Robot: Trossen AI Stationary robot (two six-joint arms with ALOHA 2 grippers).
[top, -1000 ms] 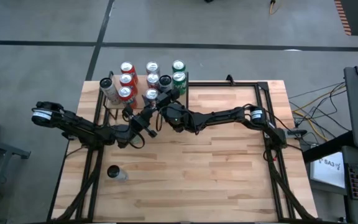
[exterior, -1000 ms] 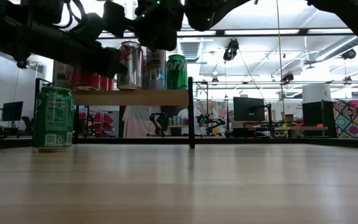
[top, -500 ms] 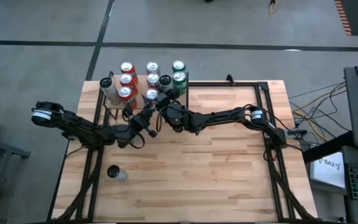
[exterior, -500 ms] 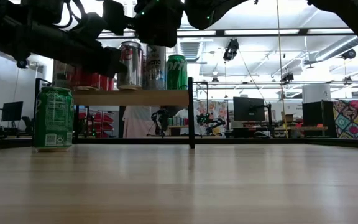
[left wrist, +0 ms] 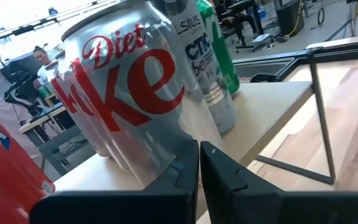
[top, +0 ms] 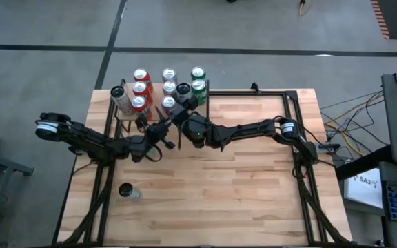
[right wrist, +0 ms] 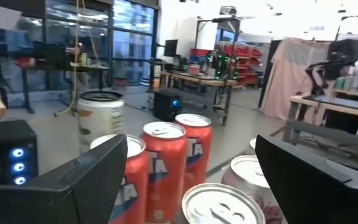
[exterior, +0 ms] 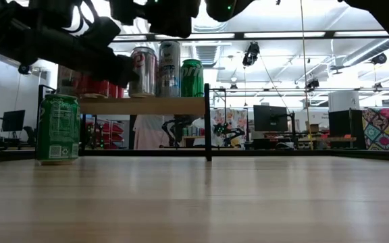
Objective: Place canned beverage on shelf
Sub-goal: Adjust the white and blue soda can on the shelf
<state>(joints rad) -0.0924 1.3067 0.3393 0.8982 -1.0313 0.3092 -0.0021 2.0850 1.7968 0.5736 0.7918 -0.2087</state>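
Note:
The shelf (exterior: 140, 105) stands at the table's far left and bears several cans. In the low view a silver Diet Coke can (exterior: 141, 70), a slim silver can (exterior: 169, 67) and a green can (exterior: 192, 77) stand upright on its board. My right gripper (right wrist: 190, 142) is open and empty above the cans, over the silver Diet Coke ones; in the high view it is at the shelf's near side (top: 179, 110). My left gripper (left wrist: 198, 149) is shut, level, right at the Diet Coke can (left wrist: 129, 93). Another green can (exterior: 57, 128) stands upright on the tabletop, near left. My left gripper's shut fingertips (left wrist: 191, 163) stand at the lower side wall of the Diet Coke can (left wrist: 166, 146), coming level from the table's near side. I cannot tell whether they touch it. The can stands upright on the shelf board (left wrist: 272, 106).
The shelf's thin black posts (exterior: 207, 121) rise at its corners. A loose black-topped grey can shows in the high view (top: 127, 191) near the table's left front. Black frame rails (top: 291, 103) run along the table's right and far sides. The tabletop's middle and right show bare wood.
My right gripper has risen from around the slim silver can, which now stands uncovered and upright on the shelf. The cans have kept their places.

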